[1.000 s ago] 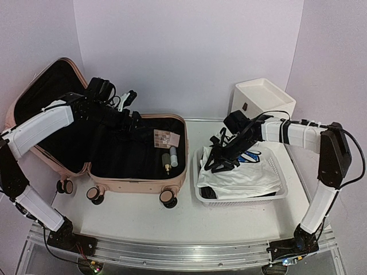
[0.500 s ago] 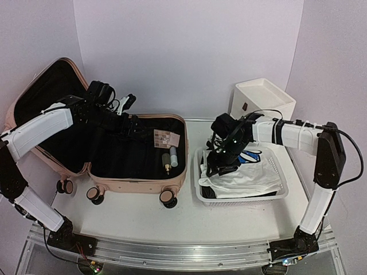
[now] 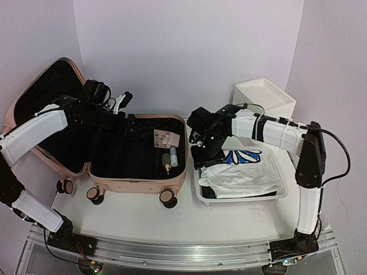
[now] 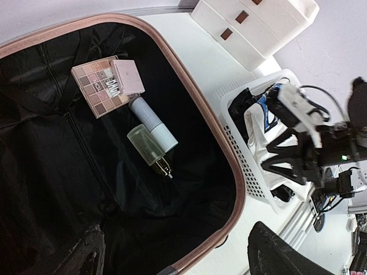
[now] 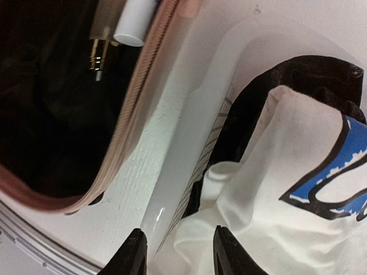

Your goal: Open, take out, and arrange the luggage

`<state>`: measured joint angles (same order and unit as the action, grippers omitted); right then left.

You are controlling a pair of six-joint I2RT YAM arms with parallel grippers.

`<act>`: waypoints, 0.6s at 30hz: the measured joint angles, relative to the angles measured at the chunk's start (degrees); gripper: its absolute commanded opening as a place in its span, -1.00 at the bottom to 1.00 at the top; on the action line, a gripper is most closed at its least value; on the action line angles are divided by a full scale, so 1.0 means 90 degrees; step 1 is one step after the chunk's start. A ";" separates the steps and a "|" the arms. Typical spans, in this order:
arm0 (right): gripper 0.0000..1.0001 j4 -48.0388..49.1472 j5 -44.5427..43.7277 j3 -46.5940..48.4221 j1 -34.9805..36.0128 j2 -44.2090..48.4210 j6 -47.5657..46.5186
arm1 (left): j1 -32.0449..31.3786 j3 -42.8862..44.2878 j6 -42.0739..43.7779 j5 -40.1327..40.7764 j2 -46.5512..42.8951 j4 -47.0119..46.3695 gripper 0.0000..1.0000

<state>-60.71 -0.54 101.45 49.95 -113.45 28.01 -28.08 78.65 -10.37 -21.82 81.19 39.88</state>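
Over the desk's (image 3: 143,217) middle, the right arm reaches left, its gripper (image 3: 202,153) narrowly parted and empty above the basket's (image 3: 241,200) left rim, just right of the open luggage (image 3: 137,173), over whose interior the left gripper (image 4: 178,235) gapes wide.

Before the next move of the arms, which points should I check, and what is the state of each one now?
1. Luggage open: ok, the lid leans back.
2. Luggage emptied: not ok; palette, white tube and bottle lie on the lining.
3. Right claw free: ok, open, nothing between its fingers, above the basket rim next to the luggage.
4. Left claw free: ok, wide open over the lining, holding nothing.
5. Room in the basket for the small things: cannot tell; the white shirt covers most of it.
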 measured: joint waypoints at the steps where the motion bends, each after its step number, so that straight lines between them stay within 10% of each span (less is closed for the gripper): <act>1: -0.16 -0.0032 -0.0097 0.0061 0.0015 -0.0160 0.0061 | 0.0000 -0.0036 0.0002 0.0002 -0.0024 0.0000 0.73; 18: -0.53 -0.0328 -0.1239 0.0821 0.0420 -0.1338 0.0763 | 0.0000 -0.0180 0.0165 0.0061 -0.0233 0.0005 0.74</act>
<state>-63.66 -11.68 108.84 53.74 -125.49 34.87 -28.08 77.03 -8.88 -21.28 79.09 39.92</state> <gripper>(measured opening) 0.325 0.869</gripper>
